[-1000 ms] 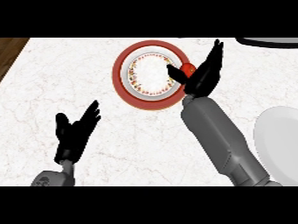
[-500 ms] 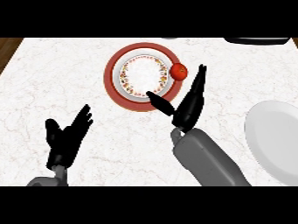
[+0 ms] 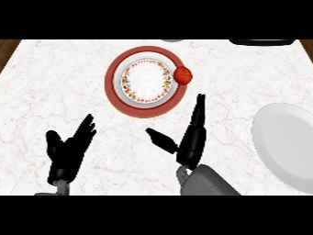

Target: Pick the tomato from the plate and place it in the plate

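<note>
Marble bench [image 3: 30, 82] lies under us. At the left we see our left hand [image 3: 67, 149], open, with its fingers up and holding nothing. Next comes the red plate [image 3: 111, 89], with a ring of little flowers inside. The tomato [image 3: 183, 75] sits on its right edge. Below the tomato and apart from it, our right hand [image 3: 191, 140] is open too, fingers straight, thumb out to the left. At the far right lies the white plate [image 3: 291, 142].
</note>
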`<state>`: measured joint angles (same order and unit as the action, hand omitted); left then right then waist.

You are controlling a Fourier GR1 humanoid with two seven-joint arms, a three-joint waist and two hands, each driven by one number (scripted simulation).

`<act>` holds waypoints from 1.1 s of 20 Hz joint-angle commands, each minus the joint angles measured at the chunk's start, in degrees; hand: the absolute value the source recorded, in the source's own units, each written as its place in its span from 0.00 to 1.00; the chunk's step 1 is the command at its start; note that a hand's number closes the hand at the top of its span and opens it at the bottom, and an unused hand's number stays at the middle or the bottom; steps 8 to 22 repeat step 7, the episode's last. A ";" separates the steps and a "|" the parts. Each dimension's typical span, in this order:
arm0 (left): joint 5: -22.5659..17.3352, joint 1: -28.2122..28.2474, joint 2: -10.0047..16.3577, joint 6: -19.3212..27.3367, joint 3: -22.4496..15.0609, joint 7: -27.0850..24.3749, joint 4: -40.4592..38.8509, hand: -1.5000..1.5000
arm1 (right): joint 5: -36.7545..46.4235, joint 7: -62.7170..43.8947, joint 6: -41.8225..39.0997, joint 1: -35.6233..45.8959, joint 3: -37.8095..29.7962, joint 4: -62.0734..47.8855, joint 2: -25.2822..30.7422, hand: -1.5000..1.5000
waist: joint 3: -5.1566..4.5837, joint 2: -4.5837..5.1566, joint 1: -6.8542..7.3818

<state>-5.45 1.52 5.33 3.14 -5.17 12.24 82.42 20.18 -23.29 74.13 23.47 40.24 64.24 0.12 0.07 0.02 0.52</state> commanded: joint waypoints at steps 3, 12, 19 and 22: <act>-1.01 0.03 1.95 -1.83 2.83 1.13 1.24 0.50 | 9.09 -8.83 0.32 -3.88 3.16 3.65 -0.11 0.00 | -0.11 -0.14 -0.49; -0.10 -1.70 1.32 -2.40 3.25 -1.26 -3.20 0.50 | 7.43 -7.09 5.89 -7.18 8.16 2.14 -0.11 0.00 | -0.09 -0.04 -0.32; -0.10 -1.70 1.32 -2.40 3.25 -1.26 -3.20 0.50 | 7.43 -7.09 5.89 -7.18 8.16 2.14 -0.11 0.00 | -0.09 -0.04 -0.32; -0.10 -1.70 1.32 -2.40 3.25 -1.26 -3.20 0.50 | 7.43 -7.09 5.89 -7.18 8.16 2.14 -0.11 0.00 | -0.09 -0.04 -0.32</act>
